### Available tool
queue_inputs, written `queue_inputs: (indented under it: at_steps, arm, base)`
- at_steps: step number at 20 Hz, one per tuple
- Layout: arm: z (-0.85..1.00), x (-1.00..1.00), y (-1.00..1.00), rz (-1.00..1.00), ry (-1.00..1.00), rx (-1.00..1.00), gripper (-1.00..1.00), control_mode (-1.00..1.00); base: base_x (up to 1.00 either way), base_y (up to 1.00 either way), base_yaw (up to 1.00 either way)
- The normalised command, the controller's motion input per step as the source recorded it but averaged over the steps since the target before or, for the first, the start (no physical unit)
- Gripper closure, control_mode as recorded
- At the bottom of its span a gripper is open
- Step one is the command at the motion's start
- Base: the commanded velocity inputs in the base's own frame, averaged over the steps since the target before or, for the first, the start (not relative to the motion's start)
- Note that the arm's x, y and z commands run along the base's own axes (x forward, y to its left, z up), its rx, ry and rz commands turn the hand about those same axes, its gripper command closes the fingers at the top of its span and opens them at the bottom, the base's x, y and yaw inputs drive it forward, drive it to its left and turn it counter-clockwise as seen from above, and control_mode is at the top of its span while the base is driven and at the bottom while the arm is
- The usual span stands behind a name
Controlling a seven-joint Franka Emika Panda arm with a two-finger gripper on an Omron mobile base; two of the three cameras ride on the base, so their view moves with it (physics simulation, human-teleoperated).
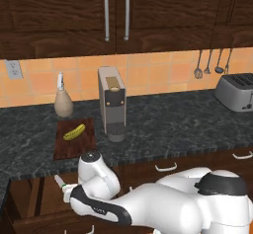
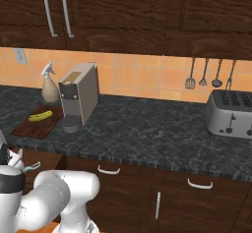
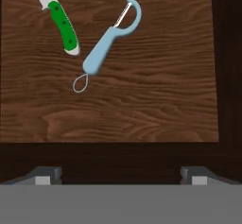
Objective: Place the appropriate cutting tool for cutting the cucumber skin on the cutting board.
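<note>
No words, brands, numbers or signs can be read in any of the views; the coffee machine (image 1: 112, 102), the toaster (image 1: 236, 92) and the spray bottle (image 1: 63, 98) on the counter show plain faces. The peeler (image 3: 108, 38) and the knife (image 3: 59, 18) in the upper part of the hand view carry no print either.

One peeler (image 3: 111, 36), one knife (image 3: 59, 17) (green-handled), one cucumber (image 1: 74, 132), one cutting board (image 1: 64, 146)
</note>
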Motion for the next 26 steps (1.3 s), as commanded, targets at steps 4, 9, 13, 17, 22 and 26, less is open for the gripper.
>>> queue_inputs:
  at_steps: [4,9,13,17,22,26]
  arm:
    - [0.0,0.22,0.0,0.0,-0.06,0.0,-1.0,-1.0]
    - [-0.27,0.03,0.0,0.0,0.0,0.0,-1.0,-1.0]
    - [-0.39,-0.01,0.0,0.0,0.0,0.0,-1.0,-1.0]
    - [-0.15,-0.25,0.0,0.0,0.0,0.0,-1.0,-1.0]
    - [0.0,-0.49,0.0,0.0,0.05,0.0,-1.0,-1.0]
    - [-0.02,-0.52,0.0,0.0,0.11,0.0,-1.0,-1.0]
  base:
    - [0.0,0.0,0.0]
    - [0.0,0.0,0.0]
    - [0.0,0.0,0.0]
    - [0.0,0.0,0.0]
    - [0.0,0.0,0.0]
    - [0.0,0.0,0.0]
